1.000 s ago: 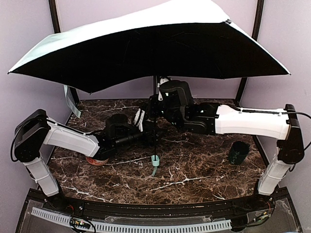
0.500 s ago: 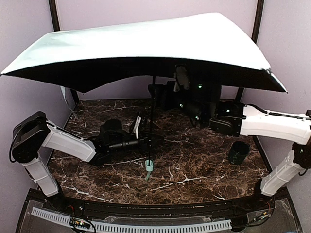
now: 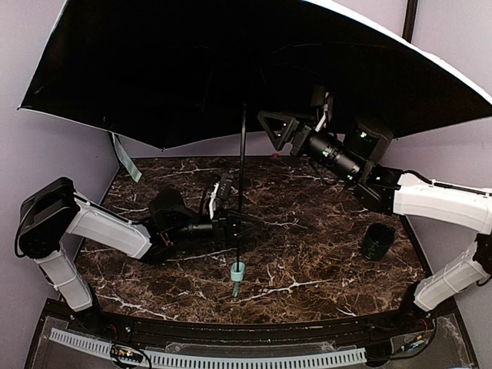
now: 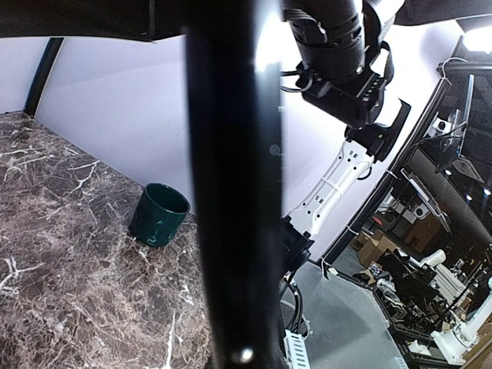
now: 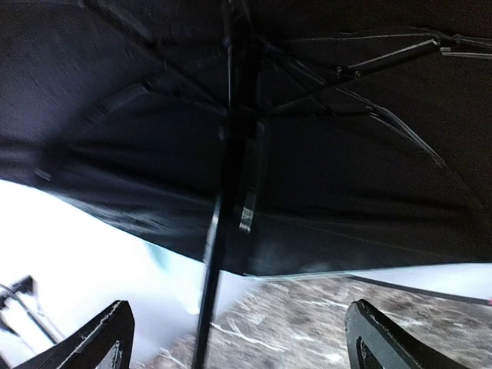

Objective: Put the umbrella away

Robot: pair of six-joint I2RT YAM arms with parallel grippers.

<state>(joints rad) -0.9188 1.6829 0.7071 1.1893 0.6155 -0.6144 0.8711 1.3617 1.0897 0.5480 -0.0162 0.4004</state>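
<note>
Open mint-green black-lined folding umbrella [image 3: 192, 77], left tool [image 3: 240, 223] clamped on its thin black shaft [image 3: 242, 154], mint handle [image 3: 237, 270] below that tool — right tool [image 3: 275, 132] spread wide and empty near the shaft, canopy ribs [image 5: 384, 58] clear only from the right wrist

- both arms are the same build: left arm [image 3: 108, 227] and right arm [image 3: 442, 201] have glossy white shells on the long links
- joints, shoulders and wrists are chunky matte black housings
- the right arm's lower link is white with a row of small holes down it
- black cables [image 4: 296, 301] bunch up by its base
- right hand [image 3: 296, 115] is all black, with angular, triangle-ish fingers [image 5: 104, 338]
</note>
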